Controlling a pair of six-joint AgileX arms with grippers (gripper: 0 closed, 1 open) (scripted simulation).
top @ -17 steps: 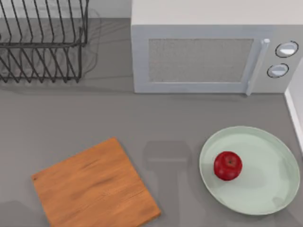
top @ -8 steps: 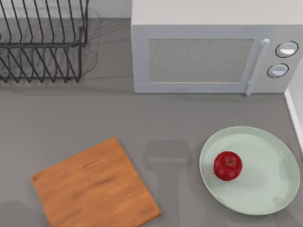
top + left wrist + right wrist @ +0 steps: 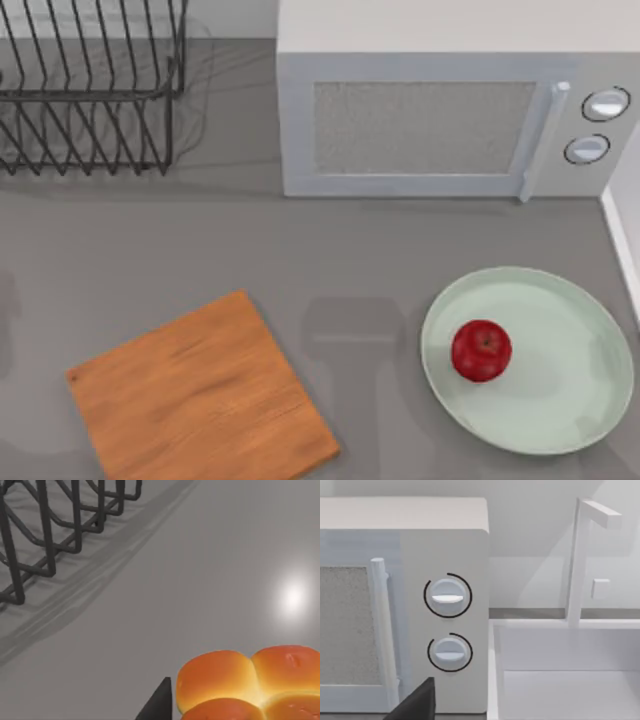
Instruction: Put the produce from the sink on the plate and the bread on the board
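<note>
**Surfaces and finishes on your table**

You see a glossy red apple [image 3: 481, 350] on a smooth, pale green plate [image 3: 560, 400] with a soft satin sheen. Your board [image 3: 200, 392] looks like wood, orange-brown with dark grain streaks, matt. The bread [image 3: 255, 682] has a golden, shiny crust. The rack [image 3: 90, 90] looks like dark metal wire. The microwave [image 3: 450, 100] has a smooth white casing and a finely speckled door panel [image 3: 425, 127]. The grey counter [image 3: 300, 240] is smooth and matt.
</note>
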